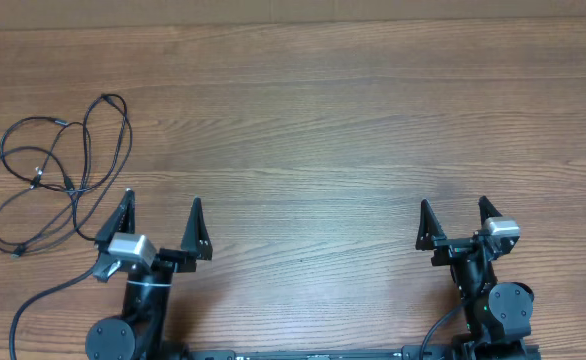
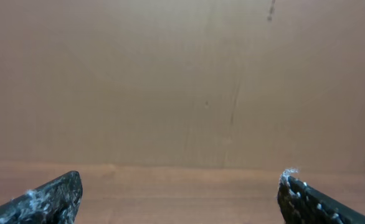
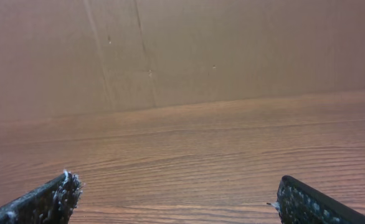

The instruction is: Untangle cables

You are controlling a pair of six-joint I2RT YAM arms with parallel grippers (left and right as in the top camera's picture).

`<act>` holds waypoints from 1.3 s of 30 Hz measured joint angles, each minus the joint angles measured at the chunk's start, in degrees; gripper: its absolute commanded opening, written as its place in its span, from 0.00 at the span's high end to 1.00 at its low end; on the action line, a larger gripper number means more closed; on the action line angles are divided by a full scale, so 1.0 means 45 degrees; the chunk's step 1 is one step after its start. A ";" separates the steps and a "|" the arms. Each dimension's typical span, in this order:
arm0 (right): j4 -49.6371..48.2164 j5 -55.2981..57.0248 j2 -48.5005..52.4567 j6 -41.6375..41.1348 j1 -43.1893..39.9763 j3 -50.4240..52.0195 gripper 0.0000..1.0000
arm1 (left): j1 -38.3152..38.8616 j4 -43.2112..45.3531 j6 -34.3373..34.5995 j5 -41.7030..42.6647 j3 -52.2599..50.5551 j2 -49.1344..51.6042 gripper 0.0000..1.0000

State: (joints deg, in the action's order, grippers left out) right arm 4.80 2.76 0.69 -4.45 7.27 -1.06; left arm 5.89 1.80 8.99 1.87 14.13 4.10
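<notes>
At the table's (image 1: 313, 120) nine o'clock edge, seen from overhead, the cables (image 1: 69, 186) lay in one loose tangle of overlapping black loops, flat on the wood. The left gripper (image 1: 162, 198) sat at about seven o'clock with its jaws spread wide and nothing between them. The tangle lay at its ten o'clock, one strand passing just beside its outer finger; contact could not be told. The right gripper (image 1: 454, 202), at five o'clock, well apart from the cables, was likewise fully spread and held nothing.
</notes>
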 measured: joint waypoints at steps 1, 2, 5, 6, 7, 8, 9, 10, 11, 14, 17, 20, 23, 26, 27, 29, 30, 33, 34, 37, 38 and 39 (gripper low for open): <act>0.0005 0.0005 0.0000 0.0000 0.0000 0.0000 0.00 | 0.0000 0.0019 0.0000 -0.0005 -0.0102 -0.0209 0.00; 0.0000 -0.0005 0.0000 0.0000 0.0000 0.0000 0.00 | 0.0000 0.0039 0.0000 -0.0005 -0.0214 -0.0437 0.00; 0.0000 -0.0005 0.0000 0.0000 0.0000 0.0000 0.00 | 0.0000 0.0194 0.0000 -0.0087 -0.0364 -0.0690 0.00; -0.0005 0.0000 0.0000 0.0000 0.0000 0.0000 0.00 | 0.0000 0.0287 0.0000 -0.0126 -0.0408 -0.0699 0.00; 0.0000 0.0000 0.0000 -0.0005 0.0000 0.0000 0.00 | 0.0000 0.0374 0.0000 -0.0165 -0.0461 -0.0699 0.01; 0.0005 0.0000 0.0000 -0.0005 0.0000 0.0000 0.00 | 0.0000 0.0554 -0.0005 -0.0204 -0.0549 -0.0699 0.01; -0.0005 -0.0005 0.0000 -0.0005 0.0000 0.0000 0.00 | 0.0000 0.0879 -0.0005 -0.0248 -0.0704 -0.0709 0.01; 0.0000 -0.0005 0.0000 0.0000 0.0000 0.0000 0.00 | 0.0000 0.1166 -0.0029 -0.0282 -0.0840 -0.0709 0.00; -0.0005 0.0000 0.0000 -0.0005 0.0000 0.0000 0.00 | 0.0000 0.1734 -0.0044 -0.0291 -0.1103 -0.0714 0.00; 0.0000 0.0000 0.0000 0.0000 0.0000 0.0000 0.00 | 0.0000 0.3390 -0.0121 -0.0316 -0.1967 -0.0724 0.00; 0.0005 -0.0005 0.0000 -0.0005 0.0000 0.0000 0.00 | 0.0000 0.4464 -0.0214 -0.0340 -0.2866 -0.0724 0.01; 0.0000 -0.0005 0.0000 0.0000 0.0000 0.0000 0.00 | 0.0000 0.4473 -0.0641 -0.0340 -0.3026 -0.0724 0.00; -0.0005 0.0000 0.0000 0.0000 0.0000 0.0000 0.00 | 0.0000 0.4308 -0.1166 -0.0340 -0.3026 -0.0724 0.00; 0.0000 0.0000 0.0000 0.0000 0.0000 0.0000 0.00 | 0.0000 0.3604 -0.1545 -0.0335 -0.3026 -0.0724 0.00; -0.0005 -0.0005 0.0000 0.0000 0.0000 0.0000 0.00 | 0.0000 0.3274 -0.1666 -0.0335 -0.3026 -0.0724 0.00; 0.0000 -0.0005 0.0000 -0.0005 0.0000 0.0000 0.00 | 0.0000 0.2307 -0.1812 -0.0262 -0.3031 -0.0743 0.00; 0.0010 -0.0005 0.0000 -0.0005 0.0000 0.0000 0.00 | -0.0063 0.1569 -0.1865 -0.0097 -0.3031 -0.0743 0.00; 0.0000 0.0000 0.0000 -0.0005 0.0000 0.0000 0.00 | -0.0379 -0.0398 -0.2001 0.0675 -0.3021 -0.0777 0.00; 0.0005 0.0000 0.0000 0.0000 0.0000 0.0000 0.00 | -0.0452 -0.0976 -0.2021 0.0928 -0.3036 -0.0763 0.00; 0.0000 -0.0005 0.0000 0.0000 0.0000 0.0000 0.00 | -0.0505 -0.1088 -0.2045 0.1418 -0.3036 -0.0777 0.00; 0.0000 -0.0005 0.0000 0.0005 0.0000 0.0000 0.00 | -0.0505 -0.1146 -0.2045 0.1501 -0.3036 -0.0777 0.00; 0.0000 -0.0005 0.0000 -0.0005 0.0000 0.0000 0.00 | -0.0505 -0.1151 -0.2045 0.1593 -0.3036 -0.0777 0.01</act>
State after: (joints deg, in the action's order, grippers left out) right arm 4.80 2.74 0.69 -4.47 7.27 -1.06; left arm 3.62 -3.38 -0.21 9.04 0.47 0.60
